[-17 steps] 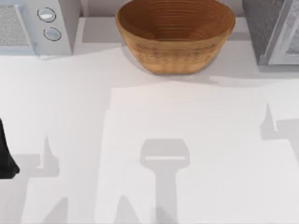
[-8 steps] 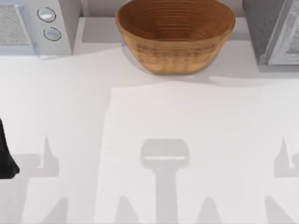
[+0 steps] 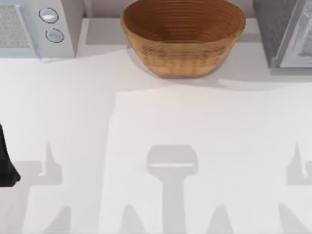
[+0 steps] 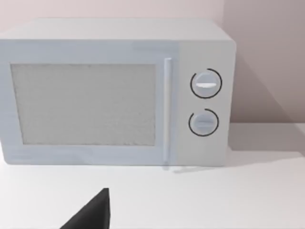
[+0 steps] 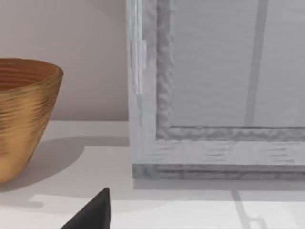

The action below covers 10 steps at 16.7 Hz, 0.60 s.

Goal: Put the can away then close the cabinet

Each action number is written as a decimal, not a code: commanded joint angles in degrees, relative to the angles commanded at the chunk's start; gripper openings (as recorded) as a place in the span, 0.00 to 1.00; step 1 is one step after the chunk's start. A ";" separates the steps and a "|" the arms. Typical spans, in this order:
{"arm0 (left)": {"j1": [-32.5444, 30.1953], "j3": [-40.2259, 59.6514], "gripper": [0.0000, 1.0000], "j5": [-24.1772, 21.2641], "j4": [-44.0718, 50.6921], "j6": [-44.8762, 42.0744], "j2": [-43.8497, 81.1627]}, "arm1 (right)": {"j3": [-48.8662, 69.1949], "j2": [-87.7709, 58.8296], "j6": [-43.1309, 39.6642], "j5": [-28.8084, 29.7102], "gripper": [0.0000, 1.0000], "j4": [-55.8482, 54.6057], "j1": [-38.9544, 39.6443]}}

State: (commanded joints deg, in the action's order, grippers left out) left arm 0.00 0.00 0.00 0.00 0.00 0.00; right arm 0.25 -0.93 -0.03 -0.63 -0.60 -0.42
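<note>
The can is out of view. The grey cabinet [image 3: 285,31] stands at the table's back right corner. Its framed front panel [image 5: 214,95] looms close in the right wrist view, and I cannot tell whether its door is shut. A dark part of my left arm [image 3: 6,165] sits at the table's left edge. A black tip of my left gripper [image 4: 93,214] points toward the microwave [image 4: 114,95]. A black tip of my right gripper [image 5: 93,214] shows low in front of the cabinet.
A large woven brown bowl [image 3: 183,34] stands at the back centre, to the left of the cabinet. A white microwave [image 3: 36,24] with two dials occupies the back left. Arm shadows fall on the white tabletop [image 3: 161,117].
The right arm's shadow slid toward the table's front right between the earliest frame and half a second ago. It has held still since, and the left arm has not moved.
</note>
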 joint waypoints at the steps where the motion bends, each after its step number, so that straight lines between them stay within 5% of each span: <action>1: 0.00 0.00 1.00 0.00 0.00 0.00 0.00 | 0.39 -1.23 0.02 -1.06 1.00 -1.20 -1.05; 10: 0.00 0.00 1.00 0.00 0.00 0.00 0.00 | 9.18 -36.46 0.49 -25.10 1.00 -29.66 -25.20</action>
State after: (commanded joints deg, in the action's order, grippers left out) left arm 0.00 0.00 0.00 0.00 0.00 0.00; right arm 9.43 -37.39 0.46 -25.73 -30.26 -25.62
